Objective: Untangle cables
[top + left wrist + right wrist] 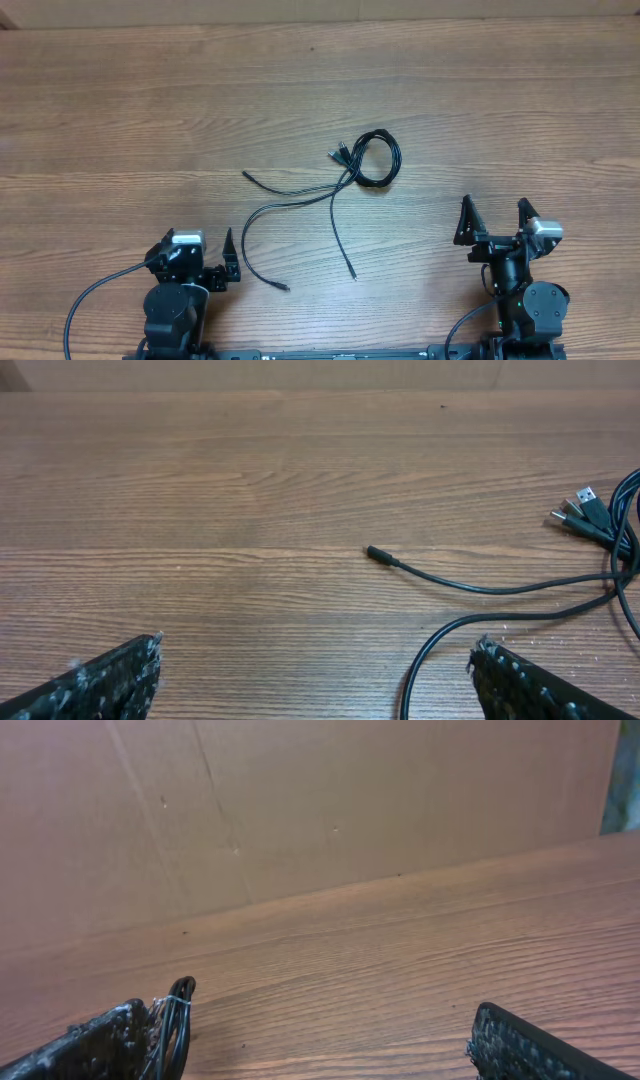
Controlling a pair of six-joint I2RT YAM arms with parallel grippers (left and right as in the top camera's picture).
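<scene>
**Both tools gape empty; cables lie mid-desk**

The wooden desk [150,100] carries everything. At its near edge the left tool [317,650] and right tool [492,210] have their jaws spread wide and grip nothing. The black cables [352,175] lie between them, touching neither. A small coil sits toward the right, and loose strands trail toward the left arm.

Overhead looks straight down; both wrist views skim low over the table [150,100], sharing the cables [349,178].

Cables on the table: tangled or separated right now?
Tangled. The cables cross and bunch together at a coiled loop; only their free ends fan out apart.
</scene>
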